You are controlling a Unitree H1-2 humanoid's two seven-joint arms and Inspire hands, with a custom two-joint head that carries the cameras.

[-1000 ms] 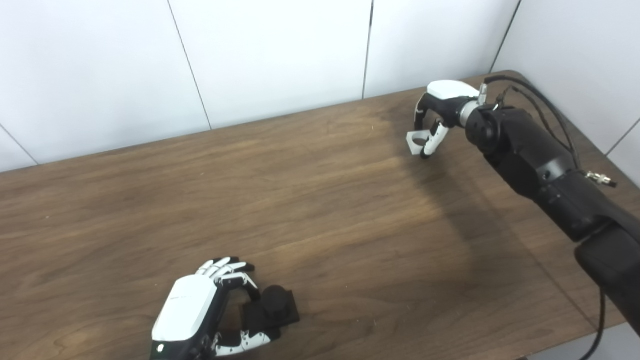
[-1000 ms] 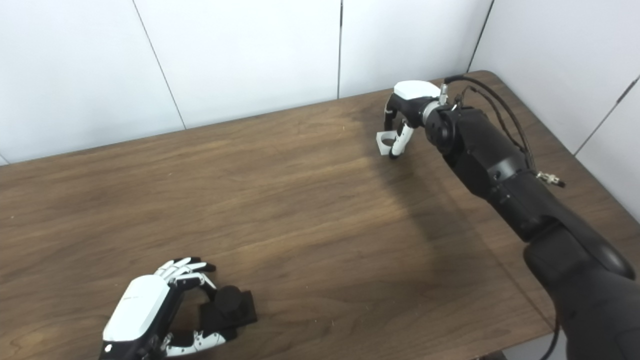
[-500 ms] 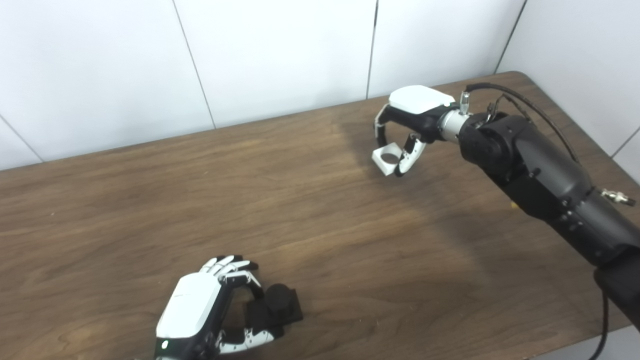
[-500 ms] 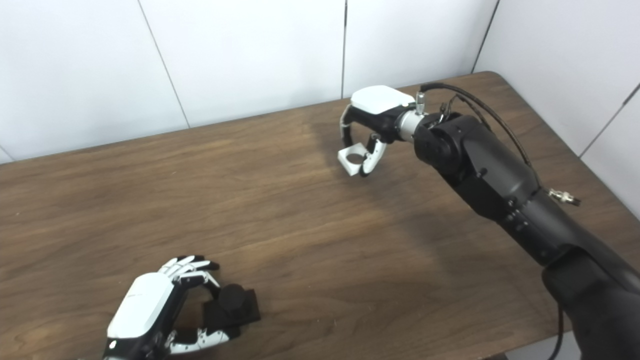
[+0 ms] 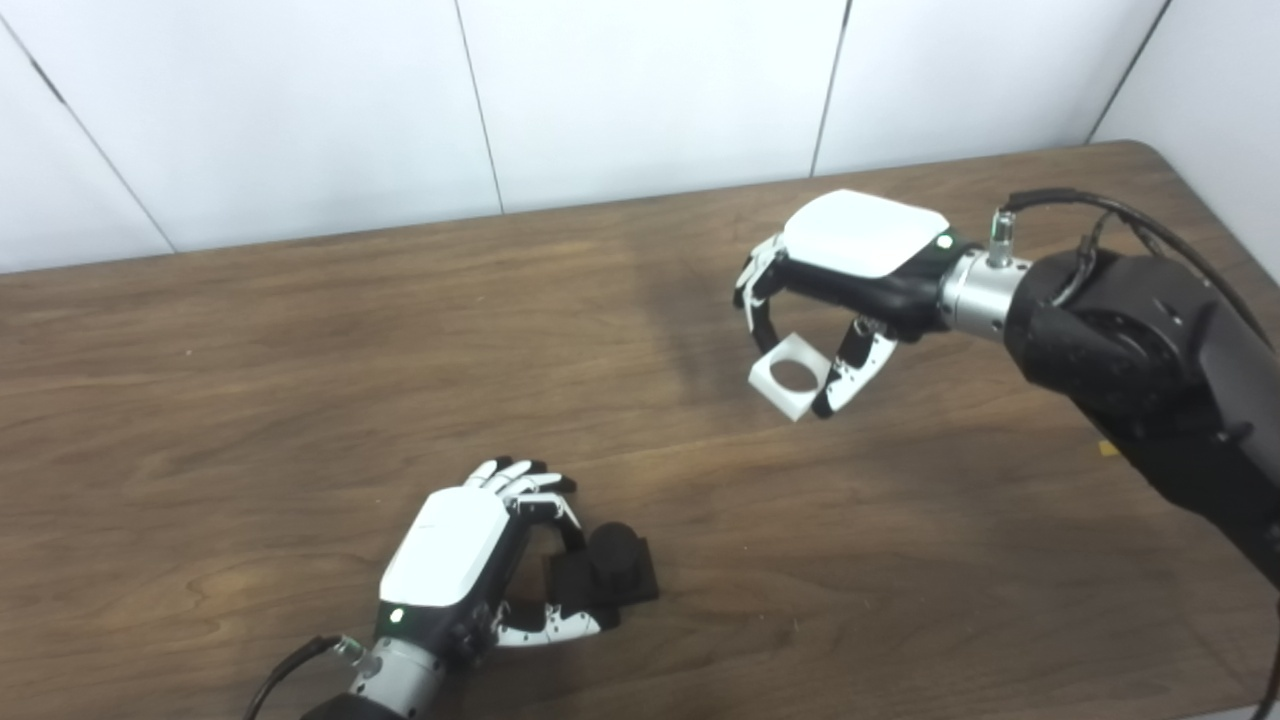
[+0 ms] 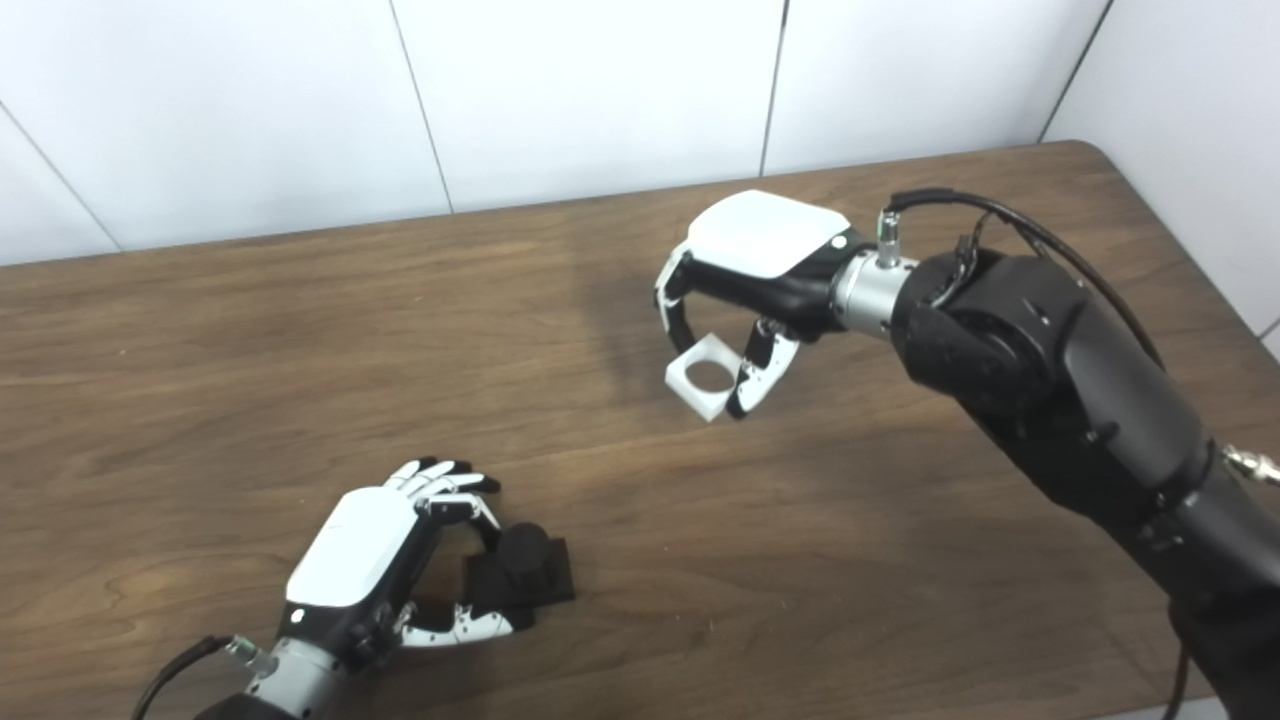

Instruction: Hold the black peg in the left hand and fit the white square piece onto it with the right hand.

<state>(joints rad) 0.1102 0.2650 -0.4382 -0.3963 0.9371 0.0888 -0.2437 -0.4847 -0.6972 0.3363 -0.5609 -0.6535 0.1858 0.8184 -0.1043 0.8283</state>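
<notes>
The white square piece [image 5: 790,374], pinched in the right hand [image 5: 850,270], has been carried nearer and leftward above the table [image 5: 250,340]. The black peg [image 5: 612,572] is gripped by the left hand [image 5: 470,550] near the front edge, well apart, so fitting is not yet begun.

From my seat the peg [image 5: 605,572] sits on the bench [image 5: 300,330] near the front edge, left of centre, with my left hand [image 5: 455,560] wrapped round it from its left side. The square piece [image 5: 790,374] is up off the bench, well apart to the right and further back, pinched in my right hand [image 5: 850,270] between its fingers [image 5: 852,372].
</notes>
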